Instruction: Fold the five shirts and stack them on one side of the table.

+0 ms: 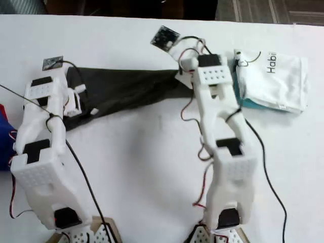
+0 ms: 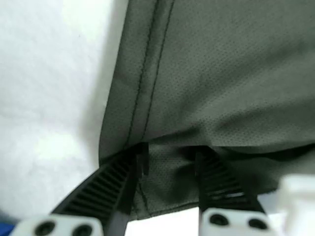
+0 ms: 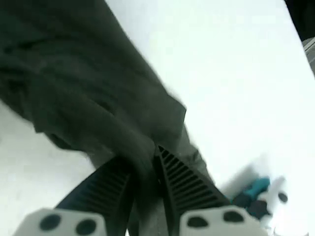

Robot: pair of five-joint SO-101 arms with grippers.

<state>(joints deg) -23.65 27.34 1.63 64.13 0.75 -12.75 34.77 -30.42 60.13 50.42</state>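
Dark shirt (image 1: pixel 126 91) stretches as a band across the far part of the white table (image 1: pixel 152 167). The left gripper (image 2: pixel 170 164) is open over its hemmed end and the right gripper (image 3: pixel 145 169) clamps a bunched fold. Beside the right arm, a folded white shirt (image 1: pixel 276 78) lies on a teal shirt (image 1: pixel 250 104).

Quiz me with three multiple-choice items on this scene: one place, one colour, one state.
1. Where is the folded stack? A) beside the right gripper B) between the arms C) at the table's near edge
2. Its top shirt is: A) red B) white C) black
3. The dark shirt is: A) folded on the stack B) lying untouched C) pinched by the right gripper

1A: the high view shows the stack next to that arm.
2B: its fabric is white.
3C: the right gripper clamps an end.
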